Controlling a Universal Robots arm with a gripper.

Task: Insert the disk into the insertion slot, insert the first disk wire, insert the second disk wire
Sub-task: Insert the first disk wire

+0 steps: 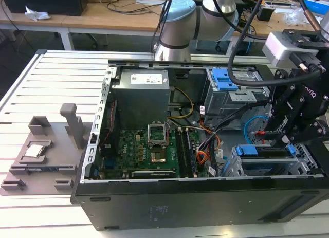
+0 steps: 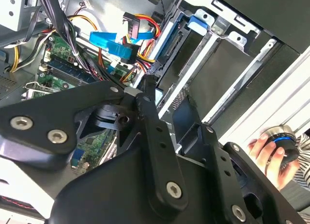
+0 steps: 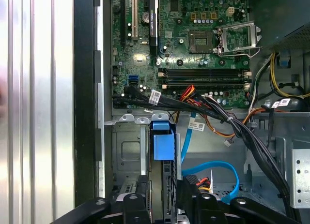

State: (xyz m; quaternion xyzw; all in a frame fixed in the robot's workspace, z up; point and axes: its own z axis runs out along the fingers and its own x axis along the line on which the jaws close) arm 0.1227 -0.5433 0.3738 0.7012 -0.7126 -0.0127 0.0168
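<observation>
gripper over slot, jaws flank disk, clamped or not: cannot tell | disk edge-on in slot, blue tab showing | likely stiff, weighty, fragile; best held by carrier sides | board beyond

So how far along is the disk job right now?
Done: the disk looks seated in the slot, with its blue carrier inside the cage. In hand: the gripper hangs right at the disk. Left: the blue wire and the red-yellow-black wire lie beside the cage, apparently unplugged, so both wire steps seem undone.
</observation>
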